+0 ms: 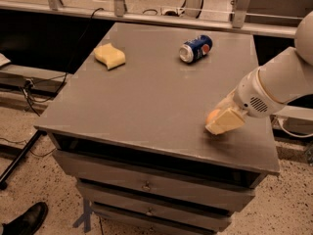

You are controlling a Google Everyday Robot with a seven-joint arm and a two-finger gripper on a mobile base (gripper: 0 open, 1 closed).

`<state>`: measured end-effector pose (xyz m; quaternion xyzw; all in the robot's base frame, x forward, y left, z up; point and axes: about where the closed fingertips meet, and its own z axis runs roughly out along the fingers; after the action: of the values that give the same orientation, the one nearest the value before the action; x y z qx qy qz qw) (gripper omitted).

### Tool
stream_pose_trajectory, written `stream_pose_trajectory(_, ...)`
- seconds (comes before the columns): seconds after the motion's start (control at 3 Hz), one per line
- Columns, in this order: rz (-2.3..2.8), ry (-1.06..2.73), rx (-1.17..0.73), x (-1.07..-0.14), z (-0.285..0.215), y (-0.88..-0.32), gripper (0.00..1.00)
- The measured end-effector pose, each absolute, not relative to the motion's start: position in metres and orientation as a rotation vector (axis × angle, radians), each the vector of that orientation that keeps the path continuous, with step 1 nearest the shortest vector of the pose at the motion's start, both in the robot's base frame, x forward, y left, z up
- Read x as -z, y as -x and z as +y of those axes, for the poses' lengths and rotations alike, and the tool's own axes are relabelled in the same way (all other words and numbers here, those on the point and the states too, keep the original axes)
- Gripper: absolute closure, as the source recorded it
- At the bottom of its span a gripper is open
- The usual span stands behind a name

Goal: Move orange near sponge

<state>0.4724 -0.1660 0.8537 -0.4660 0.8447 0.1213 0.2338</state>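
On the grey table (146, 97), we see the gripper (218, 120) around the orange (212, 115); we cannot tell whether it grips. The sponge (110, 56) lies well apart.

Blue can (195, 48) on its side — grey cabinet (146, 97)

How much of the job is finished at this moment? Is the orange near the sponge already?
Done: the gripper is down at the orange, near the front right of the table, and hides most of it. In hand: taking hold of the orange; a firm grip cannot be confirmed. Left: the whole carry, since the sponge lies far away at the far left.
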Motion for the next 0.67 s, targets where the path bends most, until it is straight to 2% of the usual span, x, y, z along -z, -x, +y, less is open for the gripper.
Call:
stream_pose_trajectory(0.33, 2.274, 1.248, -0.266, -0.8811, -0.1760, -0.4848, 0.85)
stream_pose_trajectory(0.67, 2.272, 1.251, -0.266, -0.8818, -0.1746, -0.4853, 1.00)
